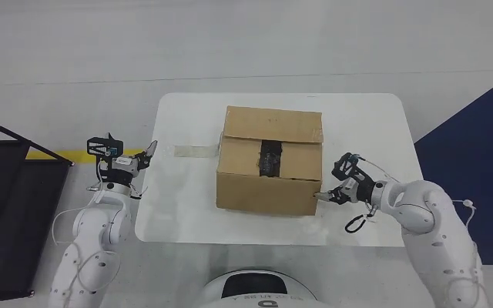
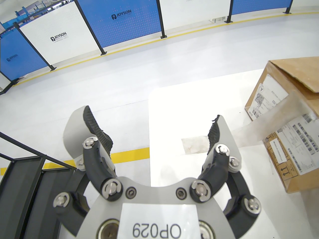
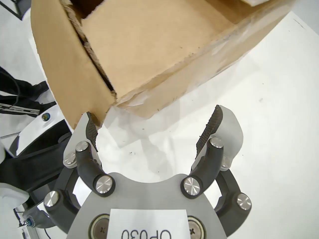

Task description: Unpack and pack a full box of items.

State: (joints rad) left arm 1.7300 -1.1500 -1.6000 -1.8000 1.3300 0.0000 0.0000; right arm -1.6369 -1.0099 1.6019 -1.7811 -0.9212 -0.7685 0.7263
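The right gripper (image 3: 154,117), wide open and empty, sits at the near right corner of the brown cardboard box (image 1: 269,181), one fingertip against or just beside it. A push there would likely skid the box across the white table (image 1: 370,123). The left gripper (image 2: 152,115), also spread and empty, hangs at the table's left edge. Between the box's flaps a gap shows something dark (image 1: 269,159), unidentifiable.
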